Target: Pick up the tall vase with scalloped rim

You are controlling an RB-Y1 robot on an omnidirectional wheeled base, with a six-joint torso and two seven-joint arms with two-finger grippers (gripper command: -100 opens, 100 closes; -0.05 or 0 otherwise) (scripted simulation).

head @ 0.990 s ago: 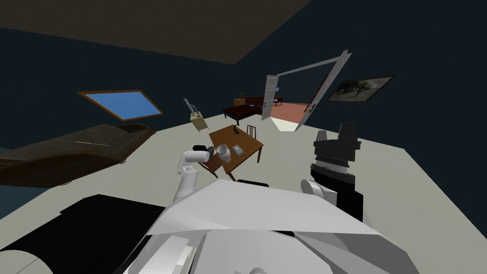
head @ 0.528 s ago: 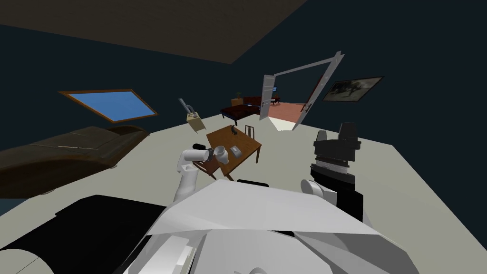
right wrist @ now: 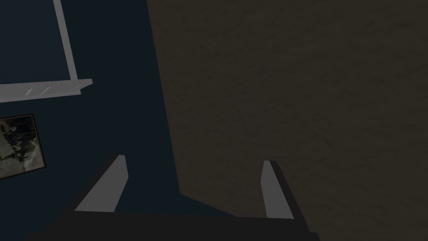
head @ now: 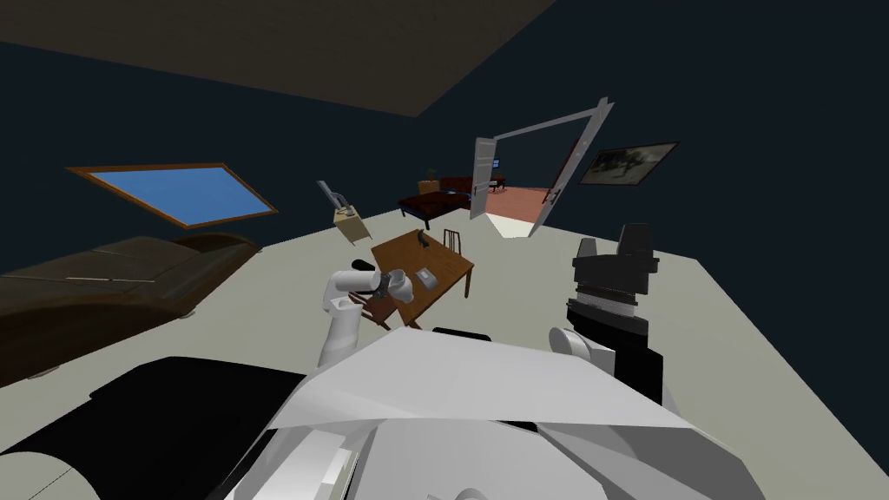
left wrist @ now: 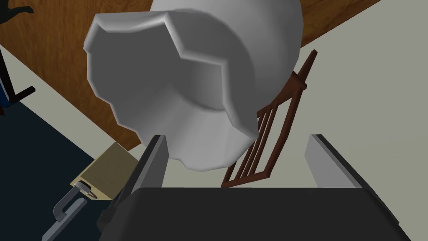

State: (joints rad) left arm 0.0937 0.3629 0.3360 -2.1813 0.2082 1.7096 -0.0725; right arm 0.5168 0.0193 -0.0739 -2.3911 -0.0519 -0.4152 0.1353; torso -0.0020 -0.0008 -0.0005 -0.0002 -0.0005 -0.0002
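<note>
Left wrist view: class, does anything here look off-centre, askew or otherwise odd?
The white vase is off-centre before the open left tool: its scalloped rim is close against one finger, with a wide gap to the other. Nothing looks spilled or broken.

chair near vase (close), floor open

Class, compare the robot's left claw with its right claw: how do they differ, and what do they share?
The left claw reaches out to the white vase by the wooden table; the right claw is raised, away from it. The vase's scalloped rim shows between the left claw's fingers; nothing sits between the right claw's. Both stand open.
</note>
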